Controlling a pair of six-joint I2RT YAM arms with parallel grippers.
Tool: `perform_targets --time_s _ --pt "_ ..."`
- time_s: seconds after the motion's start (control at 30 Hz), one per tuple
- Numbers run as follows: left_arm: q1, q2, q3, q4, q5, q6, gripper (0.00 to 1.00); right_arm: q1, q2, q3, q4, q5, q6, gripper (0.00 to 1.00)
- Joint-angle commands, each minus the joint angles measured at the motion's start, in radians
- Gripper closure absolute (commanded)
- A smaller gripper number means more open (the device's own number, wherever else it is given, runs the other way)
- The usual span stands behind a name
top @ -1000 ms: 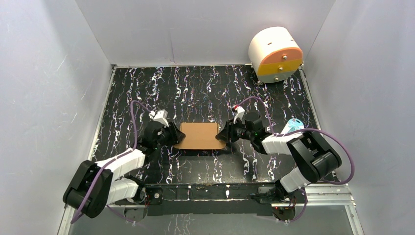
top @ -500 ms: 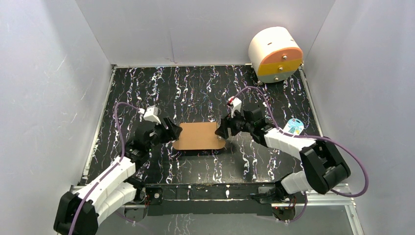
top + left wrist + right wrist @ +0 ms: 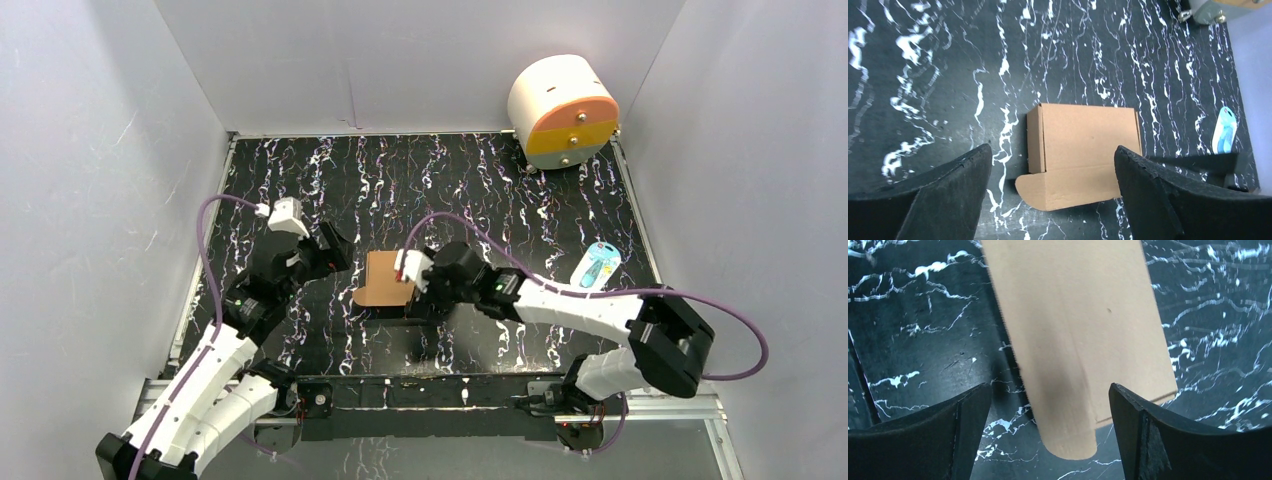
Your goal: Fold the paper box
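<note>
Left pincer: jaws spread wide; nothing held; both dark fingers stand clear of the cardboard in its own wrist view
Right pincer: jaws spread wide as well; nothing held; no contact with the cardboard that I can make out
Paper box: brown cardboard, lying flat on the table; ahead of the left pincer, framed in the gap between its fingers but apart from both; seen from above, just beside that pincer's tips
Box vs right pincer: directly under and ahead of it; from above, the wrist covers one end of the box, so only the end nearer the left pincer shows
Box shape: broad closed face up; narrow side panel along one short edge; a rounded flap lies flat at the edge nearest the left pincer; in the right wrist view a rounded end reaches into the gap between the fingers; that view is blurred, seams unclear
Table: black with white streaks; under both pincers
Blue and white item: small; on the table, well behind the right pincer, beside its forearm
White drum: orange and yellow face; far corner, well beyond both pincers
</note>
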Motion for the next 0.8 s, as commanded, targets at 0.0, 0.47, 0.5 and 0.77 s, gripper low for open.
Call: perform_targets --time_s 0.0,0.47,0.5,0.77 --pt "0.007 -0.005 0.117 -0.149 -0.1 0.112 0.1 0.144 0.054 0.077 -0.038 0.203 -0.201 0.03" --pt "0.181 0.069 0.095 -0.109 0.095 0.199 0.11 0.321 0.377 0.087 0.299 0.684 -0.552 0.01" --pt "0.194 0.075 0.094 -0.108 0.109 0.202 0.11 0.321 0.395 0.086 0.326 0.701 -0.566 0.01" --pt "0.254 0.07 0.073 -0.091 0.191 0.204 0.13 0.321 0.477 0.083 0.421 0.744 -0.641 0.12"
